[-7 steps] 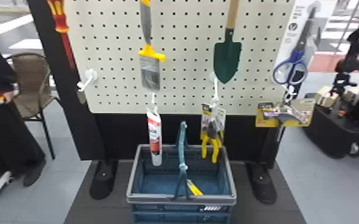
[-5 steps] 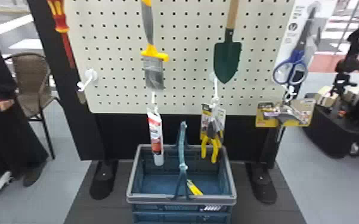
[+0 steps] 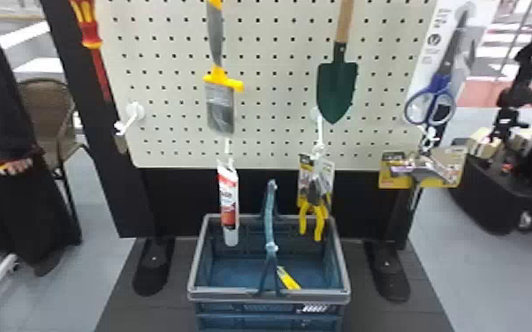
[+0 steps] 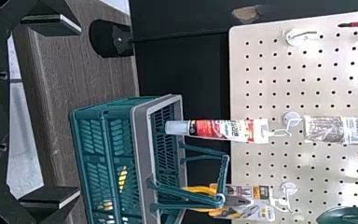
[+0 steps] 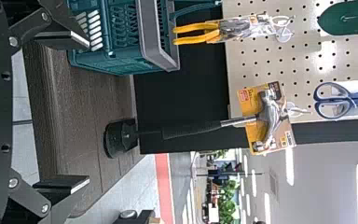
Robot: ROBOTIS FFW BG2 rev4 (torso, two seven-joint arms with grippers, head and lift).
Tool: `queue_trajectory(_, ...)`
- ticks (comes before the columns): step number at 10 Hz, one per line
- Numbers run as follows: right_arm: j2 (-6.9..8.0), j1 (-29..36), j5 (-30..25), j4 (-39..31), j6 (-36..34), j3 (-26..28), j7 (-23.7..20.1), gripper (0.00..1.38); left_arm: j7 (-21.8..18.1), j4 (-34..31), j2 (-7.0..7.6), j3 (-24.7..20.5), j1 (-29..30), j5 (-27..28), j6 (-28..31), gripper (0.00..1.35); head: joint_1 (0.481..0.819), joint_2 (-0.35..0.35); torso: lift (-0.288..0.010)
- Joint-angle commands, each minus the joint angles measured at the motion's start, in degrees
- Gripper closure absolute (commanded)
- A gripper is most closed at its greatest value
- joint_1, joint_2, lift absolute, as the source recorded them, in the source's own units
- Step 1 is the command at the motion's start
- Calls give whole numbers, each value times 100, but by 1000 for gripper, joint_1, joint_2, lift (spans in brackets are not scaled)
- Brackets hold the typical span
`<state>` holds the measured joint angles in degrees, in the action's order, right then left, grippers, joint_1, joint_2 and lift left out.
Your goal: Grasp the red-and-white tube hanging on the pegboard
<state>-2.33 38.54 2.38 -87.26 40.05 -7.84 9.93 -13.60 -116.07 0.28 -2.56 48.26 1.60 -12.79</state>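
Backdrop: pegboard (image 3: 172,66) above a dark bench (image 3: 146,309).
Left jaws: apart, aimed at the tube (image 3: 228,198), well short.
Tube: hangs under the brush (image 3: 219,106), nozzle down near the basket (image 3: 196,260) rim.
Grip: best closed across its red body, above the rim.
Right jaws: apart, facing the hammer (image 5: 265,116).
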Motion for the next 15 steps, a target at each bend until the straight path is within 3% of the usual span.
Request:
queue_trajectory(1,-4,0,0,0,-5,2,0,262,-117,12,122,10,-258,-55,92,101,549,0,-100)
queue_trajectory(5,22,50,0,-14,-14,-7,0,262,-723,533,465,10,-1537,-397,558,90,549,0,-100)
queue_trajectory(7,31,50,0,-14,-14,-7,-9,262,-1101,1053,508,1,-2337,-503,892,85,549,0,-100)
queue_trajectory(10,66,25,-9,-14,-49,-7,-88,262,-1224,1967,1036,538,-3678,-1004,1120,76,549,0,-100)
queue_trajectory(12,110,25,-9,0,-67,-7,-158,262,-1268,2262,1256,740,-4281,-1303,1323,58,549,0,-100)
queue_trajectory(15,154,-12,-9,28,-67,-7,-246,262,-1628,3219,1581,1100,-5438,-1654,1674,30,549,0,-100)
